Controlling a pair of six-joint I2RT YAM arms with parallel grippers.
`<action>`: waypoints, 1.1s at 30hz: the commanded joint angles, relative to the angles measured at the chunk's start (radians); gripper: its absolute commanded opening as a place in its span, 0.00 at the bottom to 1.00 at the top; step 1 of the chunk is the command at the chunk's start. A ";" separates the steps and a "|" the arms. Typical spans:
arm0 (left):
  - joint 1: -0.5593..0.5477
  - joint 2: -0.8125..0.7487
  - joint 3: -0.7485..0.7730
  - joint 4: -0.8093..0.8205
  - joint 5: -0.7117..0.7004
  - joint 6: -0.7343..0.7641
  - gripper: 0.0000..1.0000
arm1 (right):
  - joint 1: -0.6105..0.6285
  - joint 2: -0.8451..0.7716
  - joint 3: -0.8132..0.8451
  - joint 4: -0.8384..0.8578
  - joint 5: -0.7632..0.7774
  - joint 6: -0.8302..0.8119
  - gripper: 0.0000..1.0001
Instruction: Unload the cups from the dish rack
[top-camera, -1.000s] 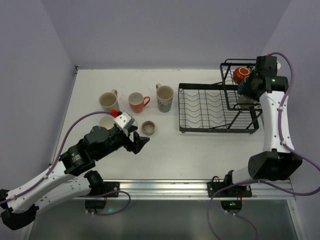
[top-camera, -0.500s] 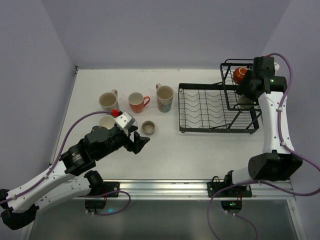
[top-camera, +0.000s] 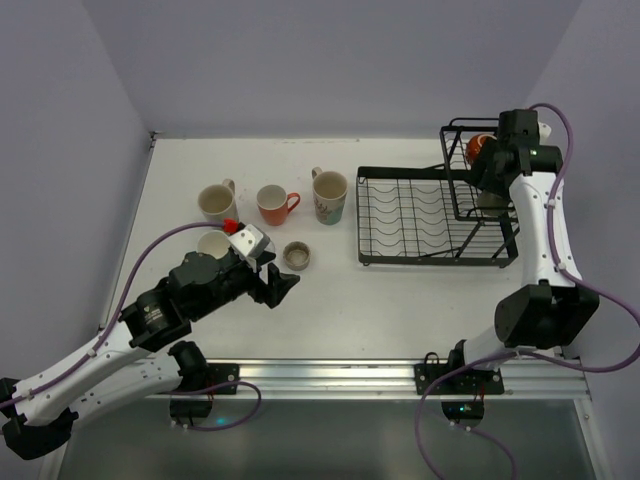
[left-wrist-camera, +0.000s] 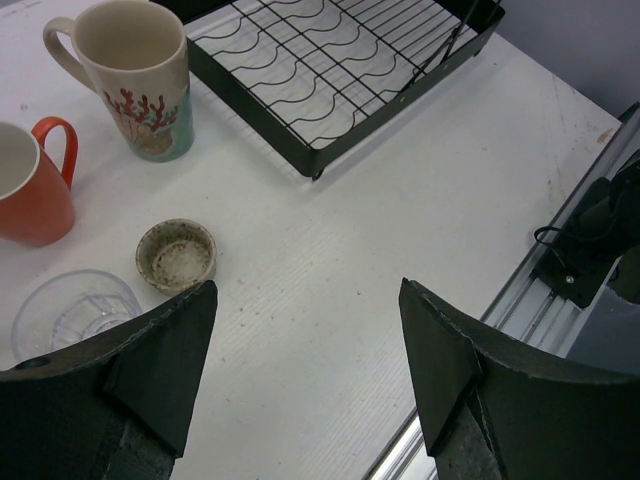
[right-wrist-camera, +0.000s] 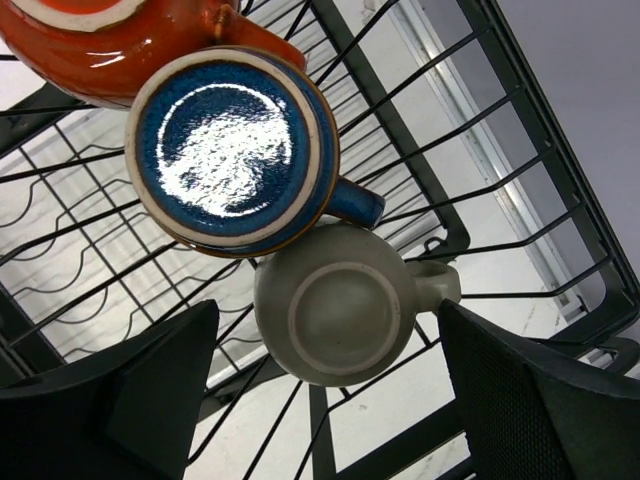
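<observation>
The black wire dish rack (top-camera: 430, 215) stands at the right. Its raised basket (top-camera: 462, 190) holds an orange cup (right-wrist-camera: 100, 50), a blue cup (right-wrist-camera: 235, 150) and a beige cup (right-wrist-camera: 340, 315), all bottom-up. My right gripper (right-wrist-camera: 328, 310) hangs open over the basket, its fingers (right-wrist-camera: 150, 390) wide on either side of the beige cup and not touching it. On the table stand a cream cup (top-camera: 215, 202), an orange-red mug (top-camera: 272, 204), a patterned mug (top-camera: 329, 194), a small speckled cup (left-wrist-camera: 177, 254) and a clear glass (left-wrist-camera: 75, 310). My left gripper (left-wrist-camera: 308, 285) is open above bare table.
The flat ribbed tray (left-wrist-camera: 330, 80) of the rack has no cups on it. The aluminium rail (top-camera: 400, 375) runs along the near table edge. The walls close in behind and to the right of the rack.
The right gripper has opened wider from about half open, and its wrist has shifted a little toward the back over the basket. The left arm has not moved.
</observation>
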 joint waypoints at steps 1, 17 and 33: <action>-0.003 -0.003 -0.011 0.009 -0.011 0.025 0.78 | -0.003 0.042 -0.001 -0.062 0.003 0.018 0.91; 0.000 0.011 -0.012 0.009 -0.019 0.024 0.78 | 0.004 0.014 -0.042 0.027 -0.011 -0.013 0.48; 0.005 0.043 -0.005 0.023 0.007 0.019 0.77 | 0.069 -0.144 -0.008 0.079 0.092 -0.091 0.40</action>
